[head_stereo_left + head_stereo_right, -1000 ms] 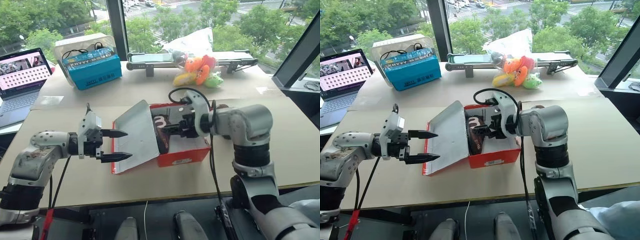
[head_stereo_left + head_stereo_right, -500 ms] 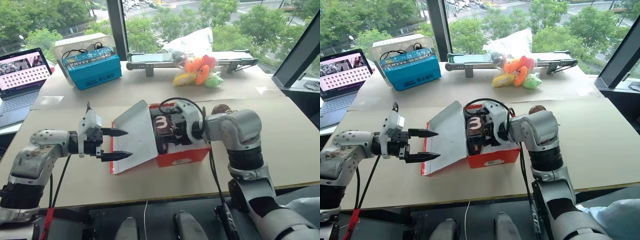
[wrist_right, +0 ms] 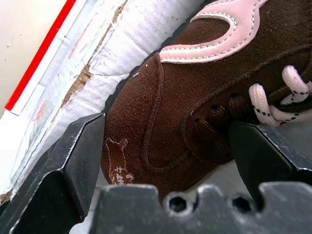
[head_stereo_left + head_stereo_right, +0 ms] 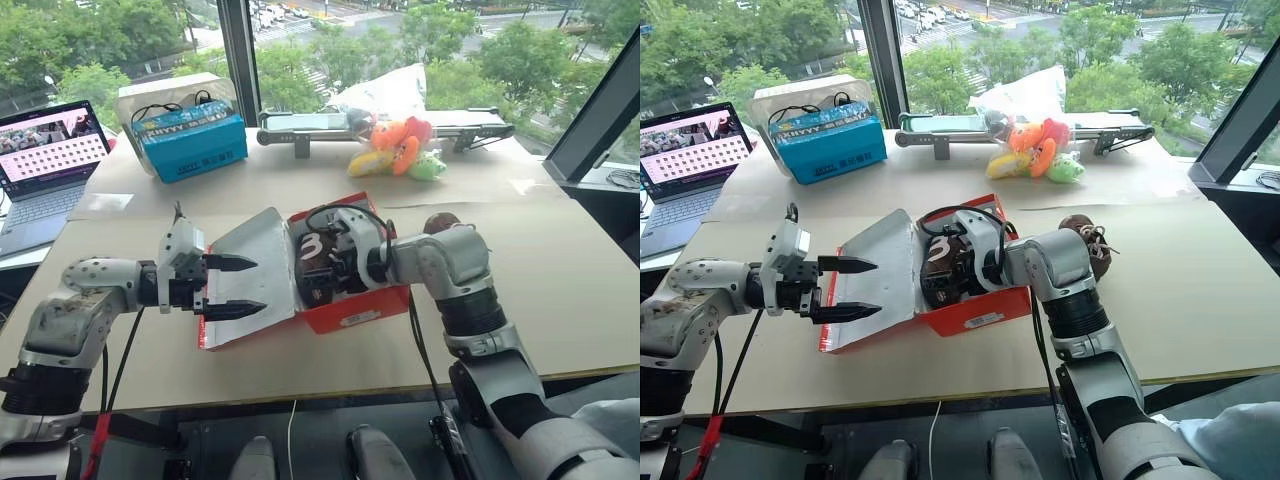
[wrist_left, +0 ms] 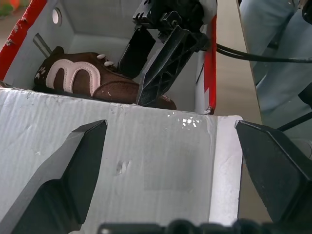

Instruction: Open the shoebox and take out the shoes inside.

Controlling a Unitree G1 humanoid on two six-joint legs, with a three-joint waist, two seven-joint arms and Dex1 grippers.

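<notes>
The red shoebox point(image 4: 352, 318) lies open in the middle of the table, its pale lid point(image 4: 255, 268) folded out to the left. One dark brown shoe point(image 5: 87, 84) with pale pink markings lies inside. My right gripper point(image 3: 165, 127) reaches down into the box. It is open, with a finger on either side of that shoe's laced upper. A second brown shoe point(image 4: 1087, 240) sits on the table just right of the box. My left gripper point(image 4: 228, 287) hovers open over the lid's outer edge, level and pointing at the box, holding nothing.
A teal-blue box point(image 4: 190, 145) and an open laptop point(image 4: 45, 160) stand at the back left. Plush toys point(image 4: 400, 150) and a long grey device point(image 4: 300, 122) lie along the window. The table's front edge point(image 4: 330, 385) is close in front of the box.
My right gripper has dropped lower and further left into the box, coming down around the shoe. The left arm has kept still. The whole picture has shifted slightly.
</notes>
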